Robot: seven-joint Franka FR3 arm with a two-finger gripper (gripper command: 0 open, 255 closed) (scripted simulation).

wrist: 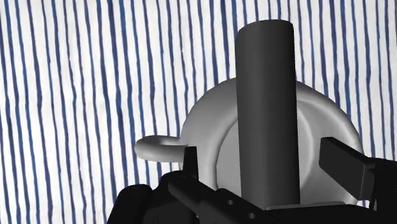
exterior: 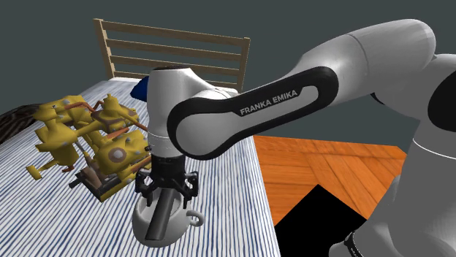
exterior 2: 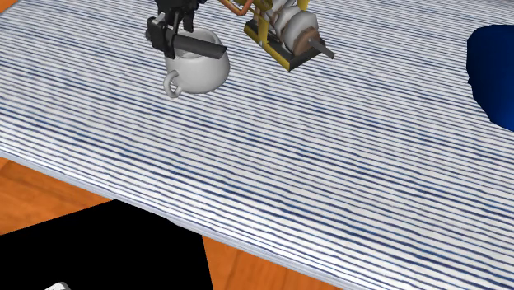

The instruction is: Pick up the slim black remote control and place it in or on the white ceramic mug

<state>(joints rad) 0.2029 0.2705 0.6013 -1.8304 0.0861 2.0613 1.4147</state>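
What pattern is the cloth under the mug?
The cloth is white with thin blue stripes, best in second exterior view.

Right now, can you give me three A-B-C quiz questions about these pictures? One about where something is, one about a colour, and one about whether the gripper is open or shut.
1. Where is the remote?
A. on a shelf
B. resting on the mug
C. inside a drawer

2. What colour are the stripes on the white cloth?
A. blue
B. red
C. green

3. How is the gripper?
A. shut on the remote
B. open
C. shut on the mug's handle

Answers:
1 B: the dark remote lies across the rim of the mug.
2 A: thin blue lines run over the cloth.
3 B: on the gripper, the fingers stand clear of the remote on both sides.
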